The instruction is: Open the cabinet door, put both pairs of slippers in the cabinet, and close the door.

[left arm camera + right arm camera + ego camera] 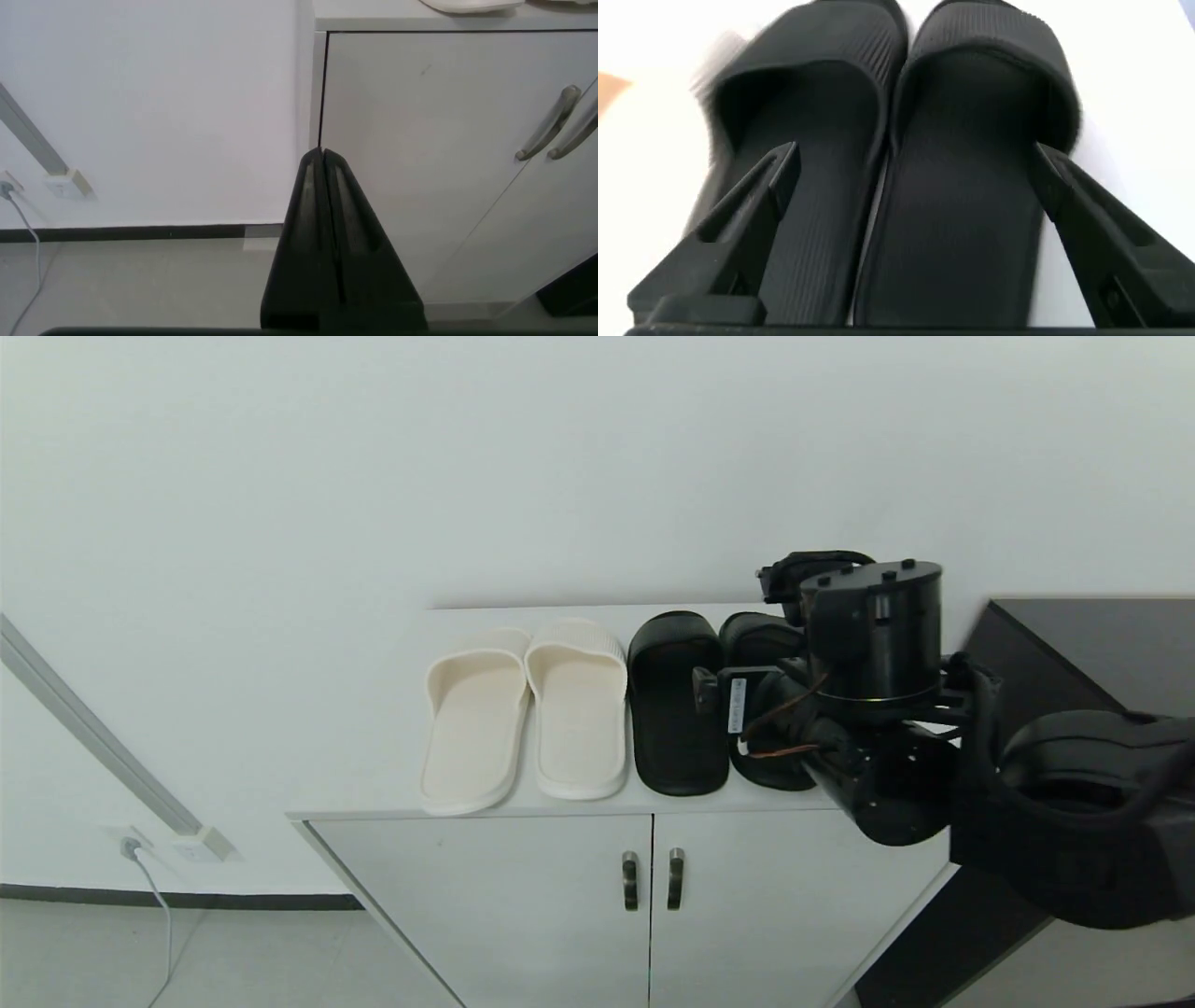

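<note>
On top of the white cabinet [373, 784] lie a pair of cream slippers [523, 714] and a pair of black slippers [677, 705], toes toward the wall. Both cabinet doors [504, 905] are closed, their two handles [631, 880] side by side at the middle. My right arm's wrist [873, 635] hangs over the right-hand black slipper and hides part of it. My right gripper [915, 154] is open, one finger outside each side of the black pair [971, 215]. Low by the cabinet's left corner, my left gripper [322, 159] is shut and holds nothing, before the left door [430, 140].
A dark table [1102, 644] stands tight against the cabinet's right side. On the wall to the left are a slanting cable duct [93, 737] and a socket [201, 847] with a cord hanging to the floor. Open floor lies left of the cabinet.
</note>
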